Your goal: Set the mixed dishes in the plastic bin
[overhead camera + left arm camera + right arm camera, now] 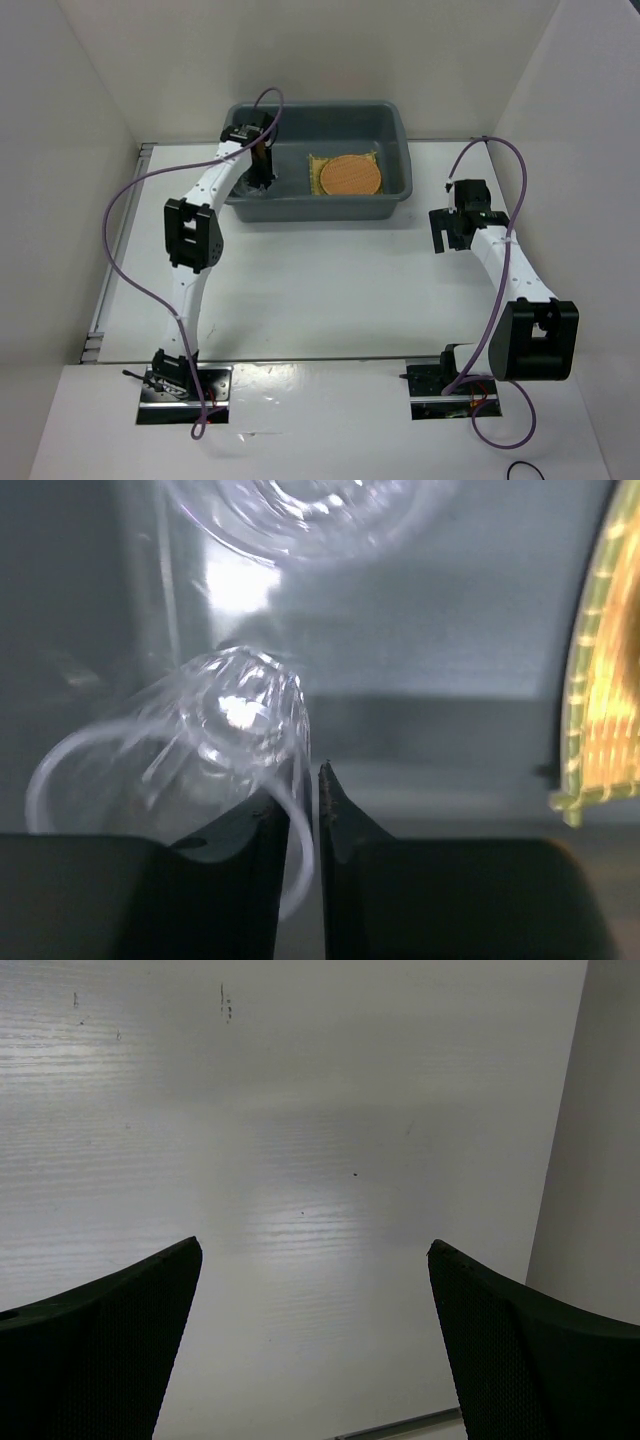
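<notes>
The grey plastic bin (400,140) stands at the back of the table. In it an orange-brown round mat (350,175) lies on a yellow square mat (316,163). My left gripper (262,180) reaches down into the bin's left end. In the left wrist view it (315,780) is shut on the rim wall of a small clear cup (230,720), which lies tilted just over the bin floor (450,610). A second clear cup (310,510) rests beyond it. The yellow mat's edge (600,680) shows at the right. My right gripper (447,240) is open and empty over the table, right of the bin.
White walls enclose the table on the left, back and right. The right wrist view shows only bare white table (300,1110) between the open fingers and a wall at the right edge. The right arm's purple cable (505,160) loops near the bin's right end.
</notes>
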Motion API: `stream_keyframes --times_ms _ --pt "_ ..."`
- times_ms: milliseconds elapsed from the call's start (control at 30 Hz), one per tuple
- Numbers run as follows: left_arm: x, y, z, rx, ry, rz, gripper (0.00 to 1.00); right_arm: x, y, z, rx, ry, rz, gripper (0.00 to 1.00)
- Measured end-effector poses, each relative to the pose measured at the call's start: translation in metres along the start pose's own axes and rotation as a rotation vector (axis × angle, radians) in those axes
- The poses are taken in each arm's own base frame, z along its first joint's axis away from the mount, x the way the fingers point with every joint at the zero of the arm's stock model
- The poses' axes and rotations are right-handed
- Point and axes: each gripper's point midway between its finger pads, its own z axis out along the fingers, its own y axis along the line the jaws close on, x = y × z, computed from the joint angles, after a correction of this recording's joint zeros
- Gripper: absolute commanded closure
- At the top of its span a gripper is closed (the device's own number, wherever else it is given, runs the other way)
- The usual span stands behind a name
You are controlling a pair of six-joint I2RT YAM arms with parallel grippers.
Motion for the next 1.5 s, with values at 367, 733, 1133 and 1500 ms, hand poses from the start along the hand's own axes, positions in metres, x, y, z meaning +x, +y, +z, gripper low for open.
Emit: stream_keyframes --times_ms 367,733,1133,1500 --pt "-0.031 -0.015 -0.015 0.093 -0.079 -0.029 0.37 0.004 -0.002 0.005 0.018 0.023 0.006 0.02" --pt "-0.13 -0.029 -0.255 0.404 -0.619 -0.082 0.3 0.004 -0.002 0.005 0.02 0.023 0.01 0.02" --pt "0.013 0.102 -0.336 0.219 -0.898 -0.178 0.0 -0.002 0.003 -0.001 -0.016 -0.011 0.003 0.02" --pt "0.148 0.142 -0.3 0.131 -0.884 -0.157 0.0 -0.008 0.045 -0.008 -0.148 -0.042 -0.118 0.02"
